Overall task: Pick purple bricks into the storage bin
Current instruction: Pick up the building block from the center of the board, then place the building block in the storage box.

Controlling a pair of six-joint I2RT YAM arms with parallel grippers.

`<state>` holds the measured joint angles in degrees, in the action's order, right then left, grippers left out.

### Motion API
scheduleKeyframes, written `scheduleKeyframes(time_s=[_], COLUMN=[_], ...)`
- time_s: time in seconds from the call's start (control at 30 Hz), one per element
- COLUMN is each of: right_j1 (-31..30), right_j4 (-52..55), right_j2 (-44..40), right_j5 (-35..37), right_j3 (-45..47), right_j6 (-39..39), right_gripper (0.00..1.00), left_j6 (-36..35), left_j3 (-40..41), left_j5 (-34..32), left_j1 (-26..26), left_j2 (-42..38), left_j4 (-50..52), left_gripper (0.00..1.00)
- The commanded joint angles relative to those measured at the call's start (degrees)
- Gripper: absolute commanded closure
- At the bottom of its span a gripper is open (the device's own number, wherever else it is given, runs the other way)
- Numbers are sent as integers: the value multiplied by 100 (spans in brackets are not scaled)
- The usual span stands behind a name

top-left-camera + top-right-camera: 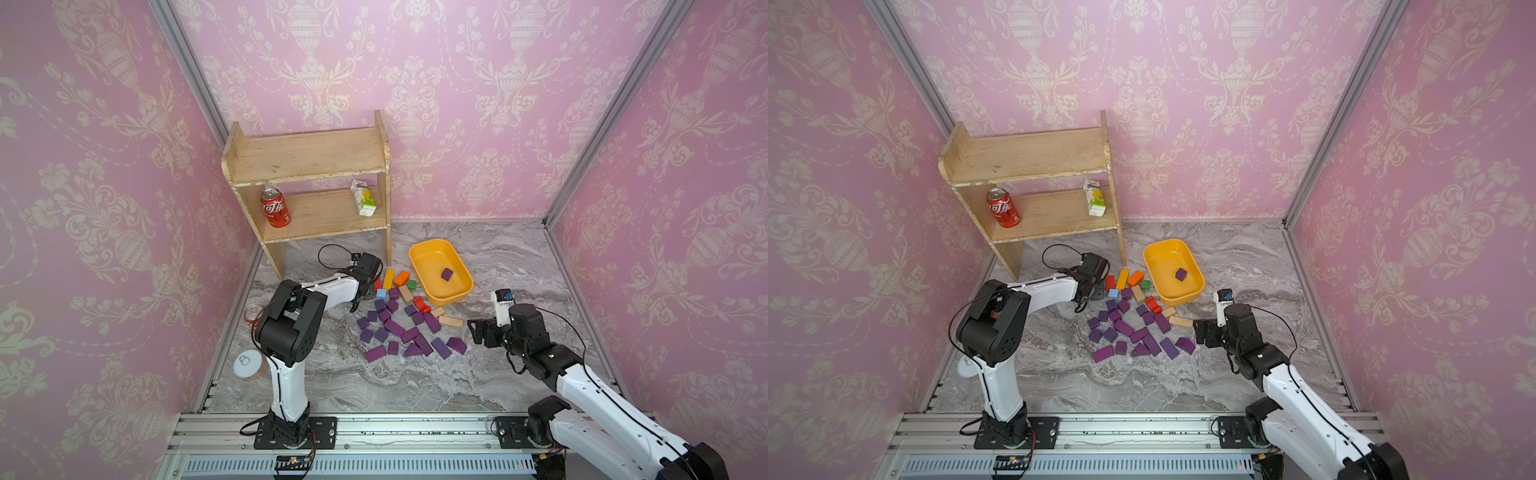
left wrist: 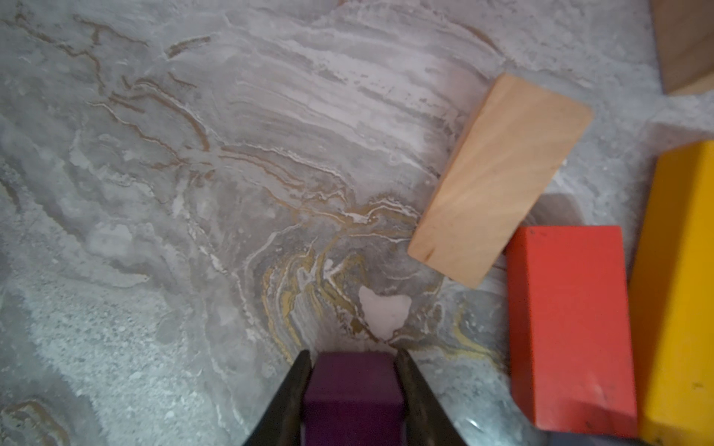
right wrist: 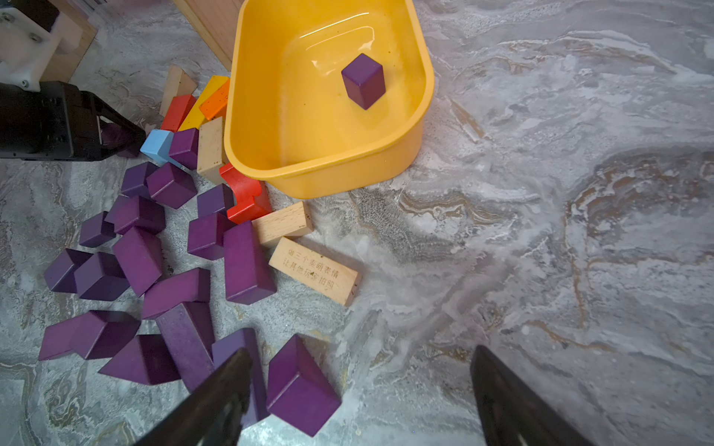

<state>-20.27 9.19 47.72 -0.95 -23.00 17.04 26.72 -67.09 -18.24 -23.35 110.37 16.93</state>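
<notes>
Several purple bricks (image 1: 395, 328) lie scattered on the marble table in both top views, and they also fill one side of the right wrist view (image 3: 247, 262). The yellow-orange storage bin (image 1: 428, 259) sits just behind them with one purple brick (image 1: 447, 274) inside, which the right wrist view shows too (image 3: 363, 81). My left gripper (image 2: 353, 357) is shut on a purple brick (image 2: 353, 390), low over the table at the pile's left edge (image 1: 356, 306). My right gripper (image 3: 361, 353) is open and holds nothing. It hangs over the pile's right end (image 1: 473, 328), with a purple brick (image 3: 301, 386) beside one finger.
Red, yellow (image 1: 388, 279), orange, green, light-blue and tan blocks (image 1: 451, 321) are mixed in between the pile and the bin. A wooden shelf (image 1: 307, 166) at the back holds a red can (image 1: 275, 206) and a carton (image 1: 363, 198). Two cans (image 1: 249, 365) stand by the left arm.
</notes>
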Motion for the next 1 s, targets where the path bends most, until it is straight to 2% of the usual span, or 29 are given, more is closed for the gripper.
scheduleKeyframes(time_s=[0.0,0.1,0.2,0.23,0.4,0.57,0.73,0.87,0.97], right_j1=[9,9,6,6,10,12,9,14,10], right_j4=[-36,-71,-45,-42,-79,-114,-238,-288,-503], right_j2=[-62,-45,-35,-35,-53,143,333,291,225], right_j5=[155,172,215,227,237,465,450,466,562], right_j3=[78,112,112,112,111,226,270,310,501], right_j6=[160,186,186,195,239,371,403,384,434], right_gripper=[10,11,11,10,10,9,8,8,8], left_j6=[55,19,-57,-70,-101,-768,-774,-698,-587], left_j3=[-3,44,4,-14,18,-976,-1659,-1866,-2134], left_j5=[153,140,159,141,169,-344,-116,154,606], left_j1=[59,76,103,103,-3,-927,-1268,-1395,-1492], left_j2=[152,156,174,145,-329,-691,-732,-643,-378], left_j4=[-62,-191,-153,-107,48,1132,1336,979,683], left_gripper=[70,77,97,100,100,100,100,100,100])
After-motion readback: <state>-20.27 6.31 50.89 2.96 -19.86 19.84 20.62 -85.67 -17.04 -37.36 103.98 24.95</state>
